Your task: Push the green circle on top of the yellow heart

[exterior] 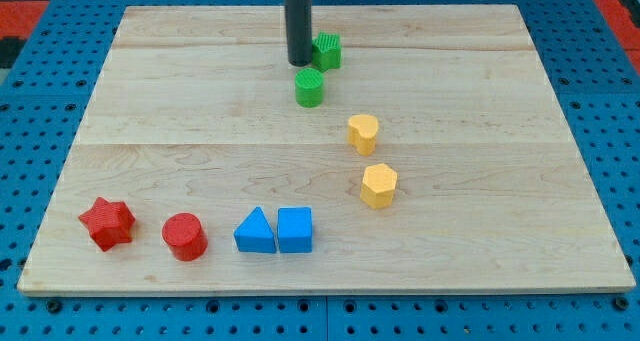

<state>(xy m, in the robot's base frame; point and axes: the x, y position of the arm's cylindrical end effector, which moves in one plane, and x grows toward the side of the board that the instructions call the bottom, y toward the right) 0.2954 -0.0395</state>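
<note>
Rod comes down from the bench's top edge near the middle; my tip [299, 62] sits on the bench [180, 101] just above & slightly left of the green circle [309, 87], close but a thin gap seems to show, can't tell for sure. Arm carries no gripper, just the rod, so nothing's held.

Green block [327, 51], shape unclear (ribbed, squarish), sits right beside the tip on its right, partly behind the rod.

Green circle lies in the upper middle of the bench, just below the tip. Yellow heart [363, 133] is down & to the right of it, near but apart, not touching. Yellow hexagon [379, 185] sits just below the heart, apart from it, roughly mid-bench toward the right.

Along the bottom edge, left part: red star [106, 223] nearest the bottom-left corner, red circle [185, 236] beside it to the right, then blue triangle [255, 231] & blue square [295, 229] touching each other, near the bottom-edge middle
</note>
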